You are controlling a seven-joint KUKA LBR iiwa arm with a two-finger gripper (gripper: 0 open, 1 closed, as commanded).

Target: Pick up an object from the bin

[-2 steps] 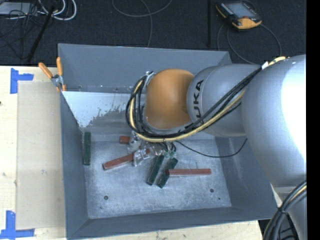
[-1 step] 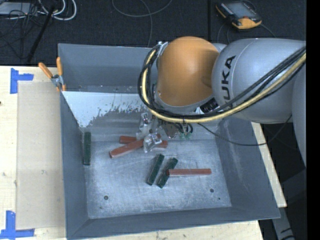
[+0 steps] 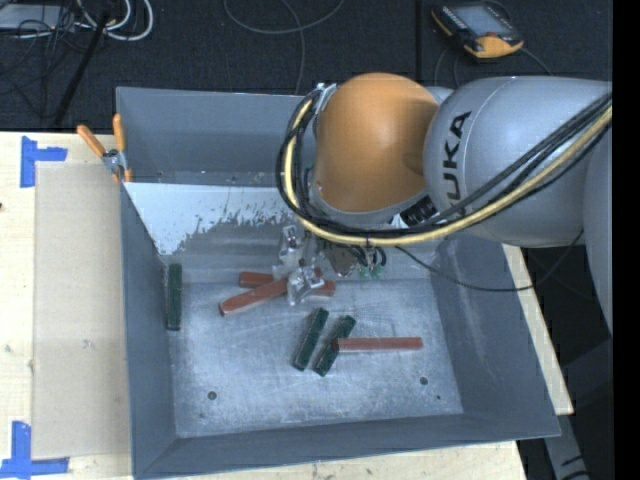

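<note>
My gripper (image 3: 300, 274) hangs low in the middle of the bin, just under the arm's orange cover. It sits over the right ends of two red-brown flat sticks: one (image 3: 250, 301) lies slanted toward the left, and a shorter one (image 3: 261, 280) lies just above it. Whether either stick is gripped I cannot make out. Two dark green sticks (image 3: 310, 338) (image 3: 335, 345) lie side by side a little below the gripper, apart from it.
Another red-brown stick (image 3: 380, 344) lies flat to the right of the green pair. A single dark green stick (image 3: 173, 295) lies upright along the left wall. The arm and its cables cover the bin's upper right part.
</note>
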